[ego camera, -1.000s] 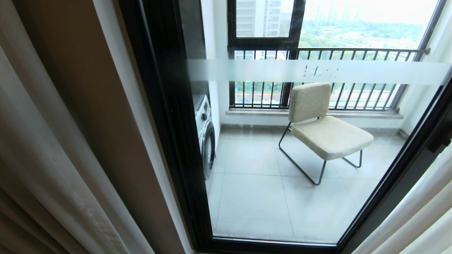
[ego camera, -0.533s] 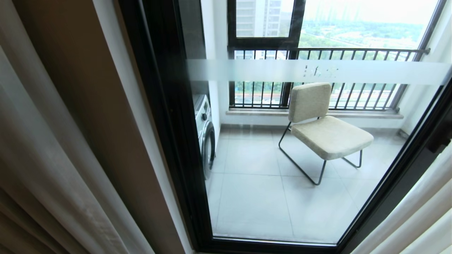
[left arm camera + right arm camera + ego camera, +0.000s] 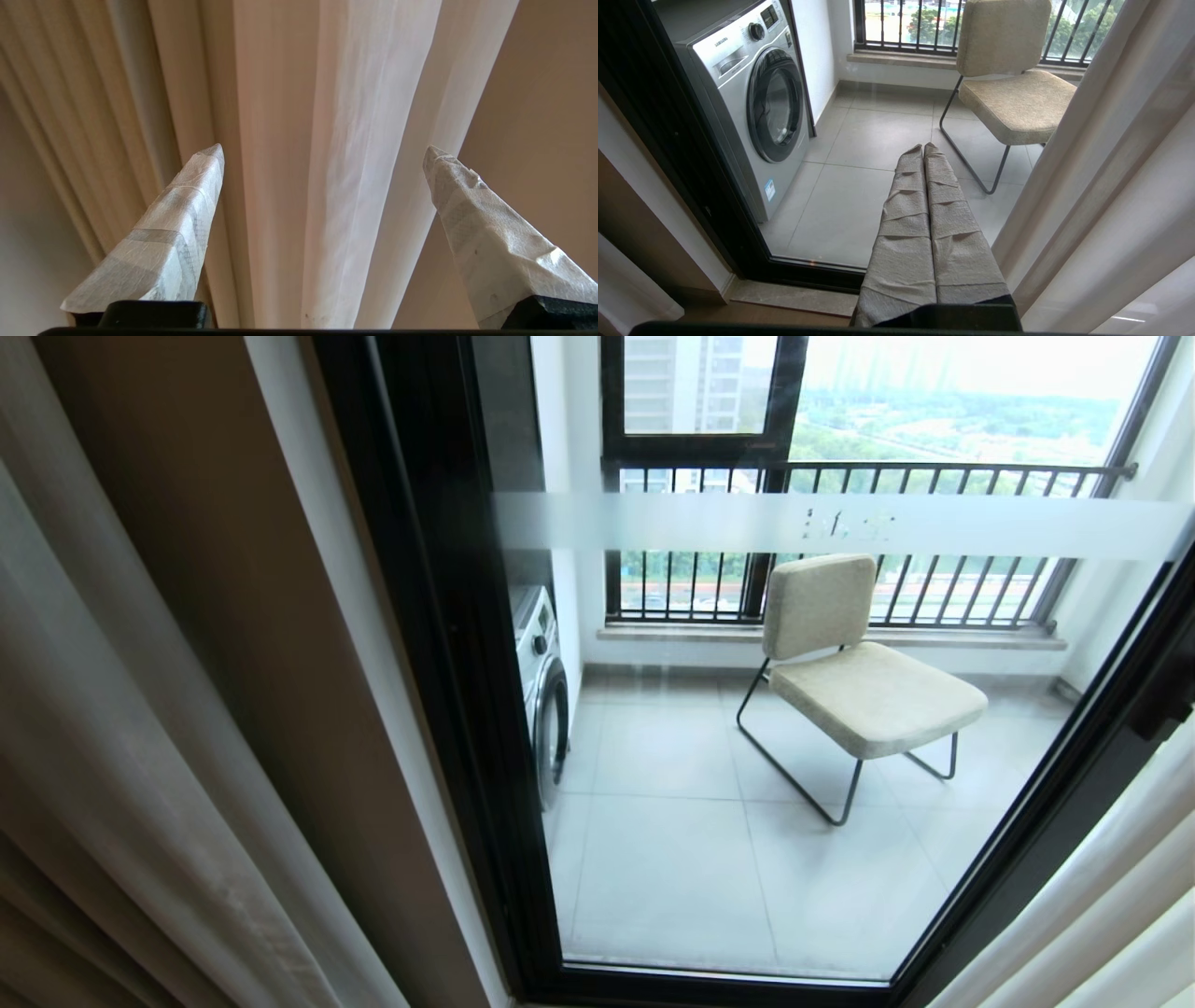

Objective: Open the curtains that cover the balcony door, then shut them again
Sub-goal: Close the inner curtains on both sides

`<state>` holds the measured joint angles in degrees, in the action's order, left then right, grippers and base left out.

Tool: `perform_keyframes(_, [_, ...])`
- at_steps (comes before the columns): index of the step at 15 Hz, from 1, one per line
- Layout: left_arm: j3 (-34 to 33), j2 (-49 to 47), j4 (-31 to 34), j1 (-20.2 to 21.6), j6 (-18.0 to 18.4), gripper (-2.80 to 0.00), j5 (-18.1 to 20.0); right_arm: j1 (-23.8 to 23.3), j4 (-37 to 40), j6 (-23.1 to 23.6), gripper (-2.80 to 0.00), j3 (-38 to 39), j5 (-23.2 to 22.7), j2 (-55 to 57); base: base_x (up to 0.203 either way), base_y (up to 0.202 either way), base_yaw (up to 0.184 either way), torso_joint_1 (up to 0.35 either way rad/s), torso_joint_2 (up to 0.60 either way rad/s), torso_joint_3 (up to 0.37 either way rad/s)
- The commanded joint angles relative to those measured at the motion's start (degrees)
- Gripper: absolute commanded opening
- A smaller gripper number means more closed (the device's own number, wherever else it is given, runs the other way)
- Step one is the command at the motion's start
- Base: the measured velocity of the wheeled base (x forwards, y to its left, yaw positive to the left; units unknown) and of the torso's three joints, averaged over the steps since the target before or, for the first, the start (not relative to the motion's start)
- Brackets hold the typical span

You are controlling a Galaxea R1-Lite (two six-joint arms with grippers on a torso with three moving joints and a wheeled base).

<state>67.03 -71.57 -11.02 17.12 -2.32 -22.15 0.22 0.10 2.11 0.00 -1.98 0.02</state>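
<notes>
Curtains: the curtains (image 3: 140, 784) were drawn aside to both edges of the balcony door (image 3: 747, 756); the cream-beige and sheer folds were gathered at the left edge, and a second bunch (image 3: 1102, 905) was seen at the lower right edge.
Curtains, close up: pleated beige folds and a white sheer fold (image 3: 345, 163) were seen hanging straight ahead of the left wrist camera.
Left gripper: the left gripper (image 3: 324, 151) was held before the left bunch, its tape-wrapped fingers (image 3: 177, 224) spread wide; the sheer fold was framed between them, and nothing was gripped.
Balcony door: the glass was left uncovered; its black frame and frosted band (image 3: 840, 527) were fully seen.
Right gripper: the right gripper (image 3: 923, 148) was pointed at the lower part of the glass, its wrapped fingers pressed together on nothing, just beside the right-hand curtain (image 3: 1111, 186).
Behind the glass: a washing machine (image 3: 752, 93) was seen at the left edge of the balcony floor, a beige chair (image 3: 859, 663) near the barred window (image 3: 840, 476).
</notes>
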Motion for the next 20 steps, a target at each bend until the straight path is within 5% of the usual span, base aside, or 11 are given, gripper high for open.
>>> perform_keyframes(1, [0.71,-3.38,-0.96,2.23,-0.10,0.00,3.99,0.04,-0.01,0.00,-2.80,0.00,-0.04,-0.02,0.000,0.000,0.000,0.000,0.00,0.000])
perform_keyframes(4, [3.30,-6.87,-1.50,5.63,-0.30,0.00,10.22,-0.02,-0.01,0.00,-2.80,0.00,-0.04,-0.02,0.000,0.000,0.000,0.000,0.00,0.000])
perform_keyframes(9, [6.77,-11.92,-2.93,6.34,-1.09,0.00,14.56,0.04,-0.01,0.00,-2.80,0.00,-0.04,-0.02,0.000,0.000,0.000,0.000,0.00,0.000])
perform_keyframes(20, [13.53,-23.81,-10.86,5.83,-1.20,0.00,16.64,-0.04,-0.01,0.00,-2.80,0.00,-0.04,-0.02,0.000,0.000,0.000,0.000,0.00,0.000])
